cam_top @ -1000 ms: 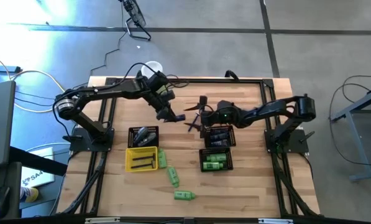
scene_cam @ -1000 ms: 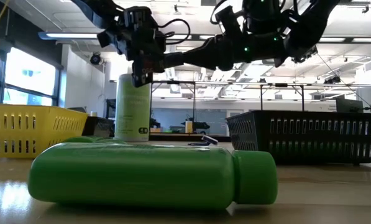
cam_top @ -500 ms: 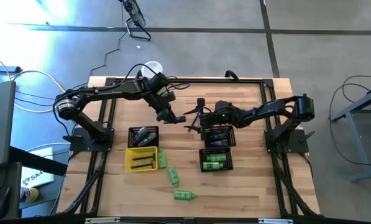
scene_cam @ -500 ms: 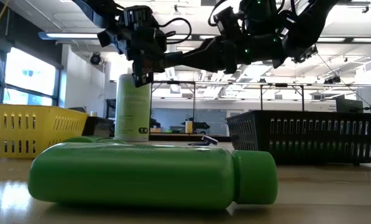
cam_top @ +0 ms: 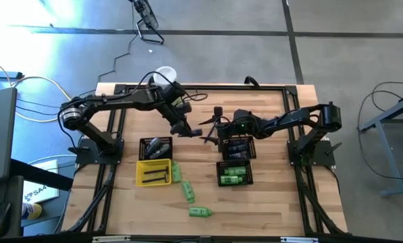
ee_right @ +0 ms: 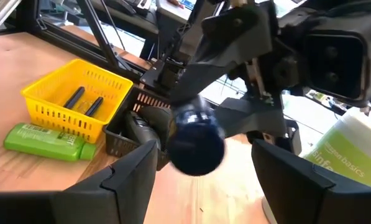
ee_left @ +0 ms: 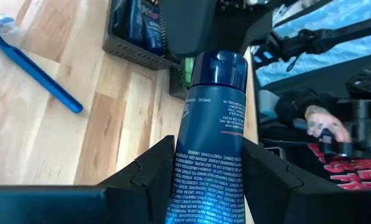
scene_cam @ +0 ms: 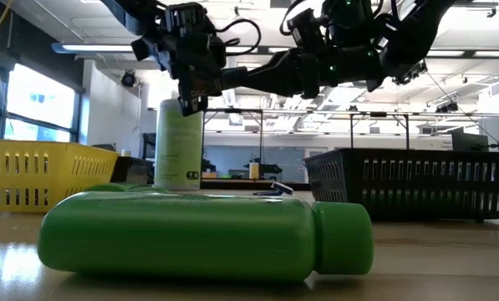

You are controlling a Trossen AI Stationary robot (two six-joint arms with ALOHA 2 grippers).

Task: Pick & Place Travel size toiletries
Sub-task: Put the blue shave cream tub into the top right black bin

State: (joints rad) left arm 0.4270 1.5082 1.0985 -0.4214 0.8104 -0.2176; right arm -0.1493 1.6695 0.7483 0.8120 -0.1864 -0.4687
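My left gripper (cam_top: 182, 127) hangs over the table's middle, shut on a dark blue tube (ee_left: 213, 137) with a round cap (ee_left: 219, 66). My right gripper (cam_top: 208, 128) faces it, open. In the right wrist view its fingers (ee_right: 130, 180) stand wide on either side of the tube's cap (ee_right: 197, 144) without touching. Green bottles (cam_top: 189, 191) lie on their sides on the wood toward the near edge. Dark razors (ee_right: 86, 99) lie in the yellow basket (cam_top: 154, 173). More toiletries fill the right-hand black baskets (cam_top: 235, 174). My left gripper pinches the blue tube by its body (ee_left: 211, 168) between the two fingers (ee_left: 149, 175), one on each side. The tube lies along the fingers, its cap end sticking out past their ends toward my right gripper. It is lifted clear of the table.
A tall pale-green canister (scene_cam: 178, 144) stands near the far edge. A black basket (cam_top: 156, 148) sits beside the yellow one. A blue razor (ee_left: 39, 76) lies on the wood below my left gripper. One green bottle (scene_cam: 207, 234) lies close to the low camera. A person's hand (ee_left: 322, 124) shows beyond the table.
My right gripper has edged a little toward the table's left, closer to the tube held by my left gripper. The left gripper has kept its hold, almost in place.
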